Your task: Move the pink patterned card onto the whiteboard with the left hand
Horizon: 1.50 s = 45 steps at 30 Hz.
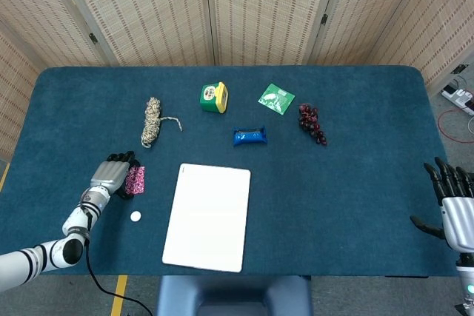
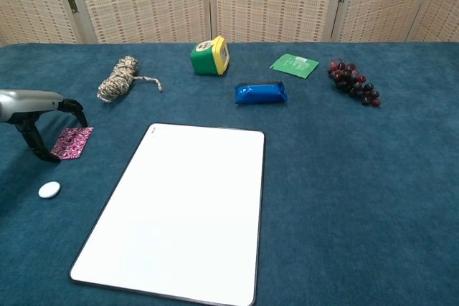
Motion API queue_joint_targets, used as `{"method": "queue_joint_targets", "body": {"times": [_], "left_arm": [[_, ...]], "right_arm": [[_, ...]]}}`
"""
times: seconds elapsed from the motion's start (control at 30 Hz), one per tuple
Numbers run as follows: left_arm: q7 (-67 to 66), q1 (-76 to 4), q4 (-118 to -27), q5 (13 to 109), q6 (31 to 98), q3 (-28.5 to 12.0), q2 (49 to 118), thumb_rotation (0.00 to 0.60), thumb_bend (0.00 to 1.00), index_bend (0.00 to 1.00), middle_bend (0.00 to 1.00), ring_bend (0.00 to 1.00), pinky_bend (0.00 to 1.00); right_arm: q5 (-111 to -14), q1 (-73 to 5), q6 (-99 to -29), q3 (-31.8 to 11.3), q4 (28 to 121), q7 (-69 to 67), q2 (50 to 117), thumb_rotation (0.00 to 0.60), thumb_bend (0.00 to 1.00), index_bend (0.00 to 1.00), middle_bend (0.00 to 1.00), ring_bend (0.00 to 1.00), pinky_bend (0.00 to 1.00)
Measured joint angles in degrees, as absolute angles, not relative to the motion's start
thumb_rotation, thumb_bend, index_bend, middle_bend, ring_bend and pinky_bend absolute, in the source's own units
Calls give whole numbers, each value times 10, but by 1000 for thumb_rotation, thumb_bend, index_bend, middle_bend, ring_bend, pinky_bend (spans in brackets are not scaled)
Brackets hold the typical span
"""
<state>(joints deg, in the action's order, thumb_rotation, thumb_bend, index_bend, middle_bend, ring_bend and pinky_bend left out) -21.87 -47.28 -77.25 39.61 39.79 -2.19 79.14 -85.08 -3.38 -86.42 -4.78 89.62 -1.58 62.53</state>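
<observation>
Lowering the empty, spread left hand [image 2: 32, 116] onto the pink patterned card [image 2: 72, 142] lying flat on the bench just left of the whiteboard [image 2: 179, 206] (thin, so pinch an edge), then lifting across.

We see the left hand [image 1: 112, 176] w/ a silver-grey back and black fingers [image 2: 30, 141]; its forearm is white w/ black bands, and a thin black cable runs alongside. The right hand [image 1: 453, 201] looks the same: pale silver-grey palm section, black fingers, a small teal spot on the wrist below.
</observation>
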Motion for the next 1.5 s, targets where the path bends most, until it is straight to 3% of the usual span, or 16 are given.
{"method": "queue_joint_targets", "body": {"times": [0.27,0.63,1.13,1.5], "left_arm": [[-211,-470,-764,403,409,-23,802,600,283,302,0,0,0],[-198,-463,-762,427,418,-25,803,600,284,314,0,0,0],[-206,-465,-902,548,477,-40,754,600,285,312,0,0,0],[-256,-513,-960,604,475,-55,778,600,285,305,0,0,0]], "right_arm": [[-849,-34,-863,-48,895,-17,626,600,114,0,0,48,0],[-848,-35,-860,-49,897,-17,625,600,114,0,0,48,0],[-851,-36,-866,-53,908,-6,616,600,114,0,0,48,0],[-850,-28,-877,-52,920,0,609,600,114,0,0,47,0]]}}
